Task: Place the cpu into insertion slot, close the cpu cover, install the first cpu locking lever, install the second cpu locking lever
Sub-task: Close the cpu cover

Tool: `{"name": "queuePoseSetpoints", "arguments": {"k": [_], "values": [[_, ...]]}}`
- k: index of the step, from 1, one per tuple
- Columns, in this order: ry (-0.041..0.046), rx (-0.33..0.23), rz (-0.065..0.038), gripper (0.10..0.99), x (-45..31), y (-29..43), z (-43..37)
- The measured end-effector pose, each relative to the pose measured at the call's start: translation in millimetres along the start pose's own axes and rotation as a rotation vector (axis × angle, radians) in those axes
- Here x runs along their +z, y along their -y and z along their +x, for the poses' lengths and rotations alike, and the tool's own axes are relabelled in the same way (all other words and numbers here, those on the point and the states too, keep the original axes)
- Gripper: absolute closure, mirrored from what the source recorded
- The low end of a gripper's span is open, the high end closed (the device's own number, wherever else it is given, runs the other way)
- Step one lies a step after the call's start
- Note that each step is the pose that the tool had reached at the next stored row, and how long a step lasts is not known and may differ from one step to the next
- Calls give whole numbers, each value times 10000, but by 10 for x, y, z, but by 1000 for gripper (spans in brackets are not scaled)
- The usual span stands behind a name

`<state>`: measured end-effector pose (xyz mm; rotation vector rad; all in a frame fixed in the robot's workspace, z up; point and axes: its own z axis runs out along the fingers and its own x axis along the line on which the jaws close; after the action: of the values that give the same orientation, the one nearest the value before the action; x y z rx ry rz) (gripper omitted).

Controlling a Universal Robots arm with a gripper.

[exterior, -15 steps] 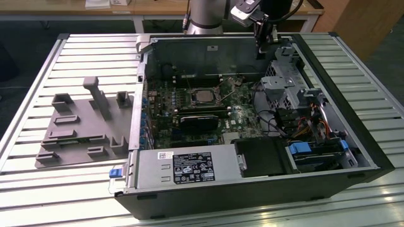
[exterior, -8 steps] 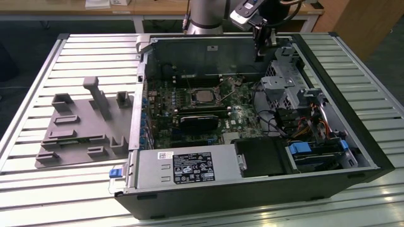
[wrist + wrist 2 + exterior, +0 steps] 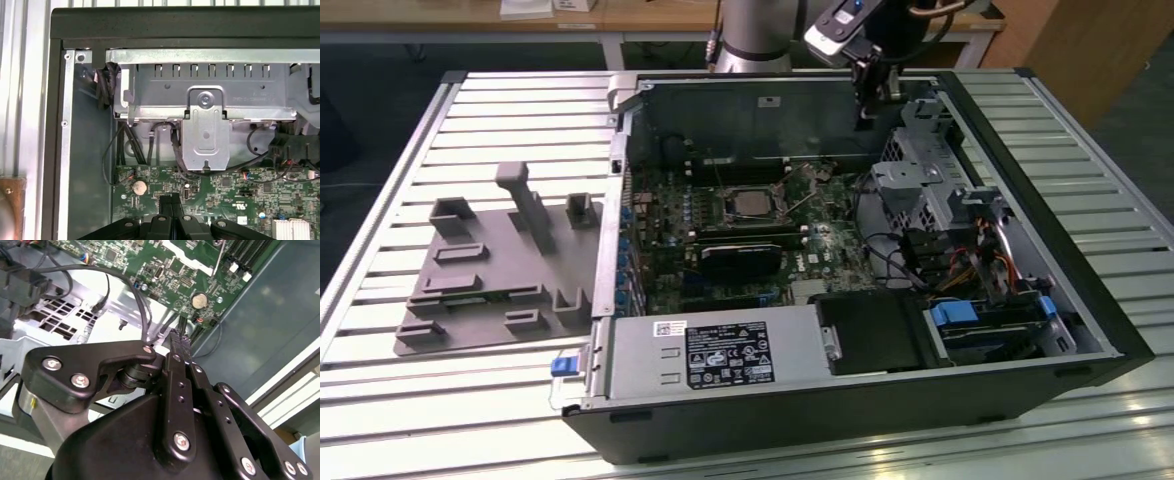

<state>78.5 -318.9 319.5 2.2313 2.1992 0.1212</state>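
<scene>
exterior view: a black steel computer case (image 3: 854, 420) lies open on a slatted metal table (image 3: 400, 400). a grey moulded fixture plate (image 3: 494, 270) lies on the table beside the case, on the exterior view's left. inside the case, the green circuit board (image 3: 667, 220) carries the insertion slot (image 3: 724, 205), a small square socket with a silvery rim. the cpu (image 3: 750, 204), a flat pale silver-grey square chip, appears seated in that slot. whether the cover is closed over it cannot be told. a black rectangular heatsink block (image 3: 740, 262) sits just beside the slot, on the near side. a silver power supply box (image 3: 707, 355) fills the near edge of the case. the black gripper (image 3: 865, 112) hangs at the far corner of the case, well apart from the slot.

second wrist view: the gripper (image 3: 179, 337) has its fingers (image 3: 172, 365) pressed together, nothing held between them. beyond the tips lie the board, a round silver coin cell (image 3: 199, 300) and black cables (image 3: 140, 305).

first wrist view: the gripper (image 3: 170, 199) has its fingertips in contact and empty, above the board near the coin cell. a silvery sheet-metal drive cage (image 3: 205, 125) stands against the case wall.
</scene>
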Motion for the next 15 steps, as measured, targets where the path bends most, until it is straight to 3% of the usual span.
{"name": "queuePoseSetpoints", "arguments": {"k": [15], "values": [[-137,27,375,984,142,7,-111]]}}
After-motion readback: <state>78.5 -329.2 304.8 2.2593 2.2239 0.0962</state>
